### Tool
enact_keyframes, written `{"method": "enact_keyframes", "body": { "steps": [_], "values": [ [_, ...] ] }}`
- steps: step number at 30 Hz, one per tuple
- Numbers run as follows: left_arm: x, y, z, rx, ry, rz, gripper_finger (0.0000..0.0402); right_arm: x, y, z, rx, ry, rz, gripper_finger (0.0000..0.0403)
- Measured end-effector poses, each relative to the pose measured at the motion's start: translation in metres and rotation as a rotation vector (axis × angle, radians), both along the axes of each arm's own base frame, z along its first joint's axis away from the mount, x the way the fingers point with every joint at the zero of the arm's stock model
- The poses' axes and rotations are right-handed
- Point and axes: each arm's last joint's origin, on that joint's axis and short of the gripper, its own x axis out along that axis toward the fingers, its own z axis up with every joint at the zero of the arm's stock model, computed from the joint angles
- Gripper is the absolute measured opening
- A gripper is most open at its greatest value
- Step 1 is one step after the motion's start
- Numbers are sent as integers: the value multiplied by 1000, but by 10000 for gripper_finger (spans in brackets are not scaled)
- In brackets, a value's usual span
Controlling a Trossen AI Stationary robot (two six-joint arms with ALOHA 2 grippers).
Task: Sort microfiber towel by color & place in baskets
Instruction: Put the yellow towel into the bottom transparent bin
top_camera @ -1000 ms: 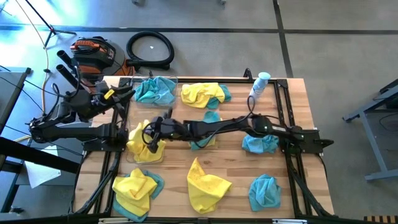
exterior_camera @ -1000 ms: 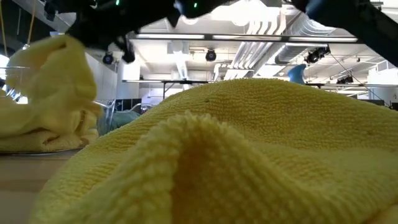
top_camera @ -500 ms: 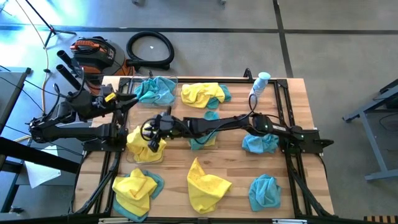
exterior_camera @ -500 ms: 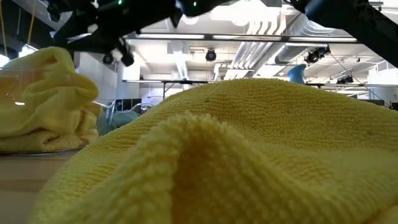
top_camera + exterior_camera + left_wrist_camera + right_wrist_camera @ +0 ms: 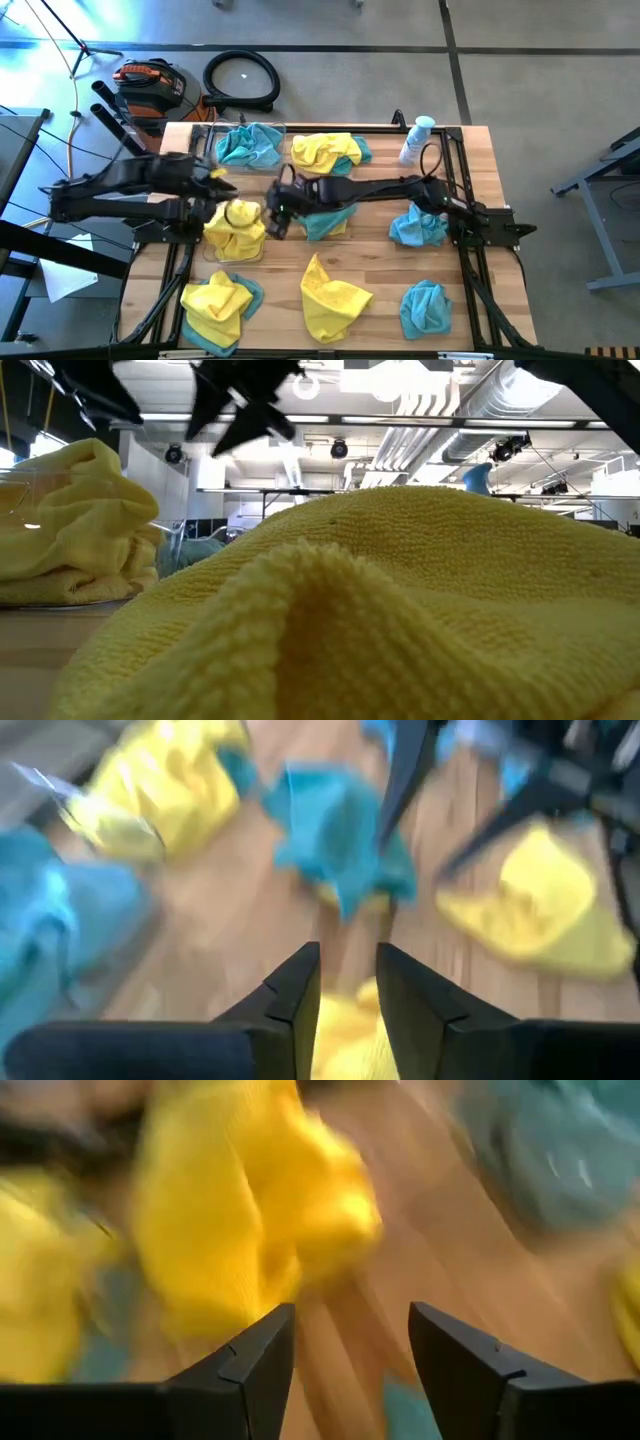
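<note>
Room: grey floor around a wooden desk (image 5: 380, 275); a black hose coil (image 5: 241, 79) and an orange-and-black tool (image 5: 148, 84) lie on the floor at the upper left of the overhead picture.
Desk: light planks with black rails along both sides.
Left hand (image 5: 214, 178): at the left-centre of the overhead picture, above the far edge of the yellow pile; its fingers (image 5: 296, 990) stand a narrow gap apart with nothing between them.
Right hand (image 5: 277, 212): reaches across to the middle of the overhead picture, just right of the yellow pile; its fingers (image 5: 255, 1360) stand wide apart and hold nothing.
Yellow basket (image 5: 246, 255): clear bin at the left-centre, mostly hidden under the yellow towels (image 5: 236, 228) heaped in it.
Blue basket (image 5: 212, 133): clear bin at the upper left of the desk, holding a teal towel (image 5: 250, 145).
Loose towels, upper middle: a yellow one (image 5: 322, 152) lying over a teal one.
Loose towels, centre: a teal one (image 5: 325, 222) under the right arm.
Loose towels, right: two teal ones, one at mid-right (image 5: 418, 229), one at lower right (image 5: 425, 306).
Loose towels, lower edge: a yellow one (image 5: 331, 296) at the lower middle, and a yellow-over-teal heap (image 5: 220, 305) at the lower left.
Bottle (image 5: 416, 138): white and blue, at the upper right of the desk.
Level camera: a yellow towel (image 5: 400, 610) fills most of the frame.
</note>
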Motion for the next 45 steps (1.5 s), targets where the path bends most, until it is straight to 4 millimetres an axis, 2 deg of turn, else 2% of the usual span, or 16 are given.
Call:
{"method": "enact_keyframes", "body": {
  "steps": [5, 12, 19, 22, 24, 29, 39, 45],
  "values": [
    [20, 1, -17, -52, 204, -53, 67, -21, 26, -11, -100, 190, -86, 166],
    [34, -4, -38, -113, 469, -84, 46, -39, 45, -17, -164, 316, -166, 129],
    [54, -12, -53, -15, 579, -59, 7, -59, 61, -20, -222, 416, -247, 63],
    [61, -15, -66, 7, 575, -63, 2, -63, 69, -19, -244, 406, -282, 19],
    [64, -18, -77, -7, 560, -66, 2, -66, 75, -19, -263, 395, -302, 6],
    [56, -21, -103, -42, 617, -40, 0, -73, 94, -19, -256, 389, -308, 5],
    [61, -21, -101, -9, 580, -10, 0, -84, 117, -18, -265, 348, -355, 0],
    [69, -21, -113, -24, 663, 30, 0, -88, 127, -18, -254, 329, -369, 0]
  ]
}}
